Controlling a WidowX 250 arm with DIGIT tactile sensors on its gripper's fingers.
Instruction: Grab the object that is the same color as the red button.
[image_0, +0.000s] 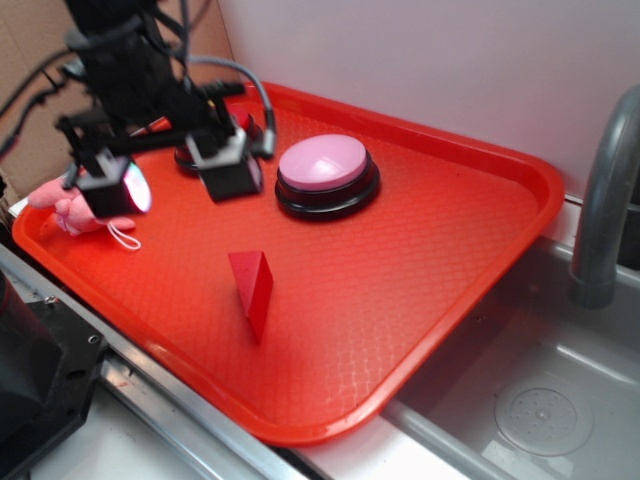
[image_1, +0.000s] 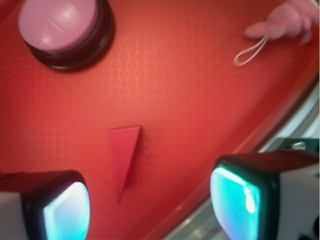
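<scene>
Holding everything in the scene is a big red textured tray (image_0: 430, 300), set on the bench with its right end reaching over a steel sink (image_0: 560, 390) beside a grey tap (image_0: 605, 190). Four things lie in the tray. Near the middle, a little toward the near edge, stands the small red wedge block (image_0: 251, 284), alone on bare tray surface and well apart from the rest; in the wrist view it shows as a slim triangle (image_1: 123, 157) with its point toward the camera. Farther back sits a button with a pink dome (image_0: 325, 172) on a black round base. To its left, mostly hidden behind the arm, is the red button (image_0: 247, 128); only a bit of red dome and black base can be seen. At the tray's far left edge lies a pink soft toy (image_0: 70, 210) with a white loop cord.

The hand (image_0: 170, 180) hangs above the left part of the tray, over the area between the toy and the red button, with its two fingers spread wide and nothing between them. From the wrist camera the wedge lies between and just ahead of the finger pads (image_1: 67, 210), not touched by either.

No brand, label or writing can be read on any of these things.
</scene>
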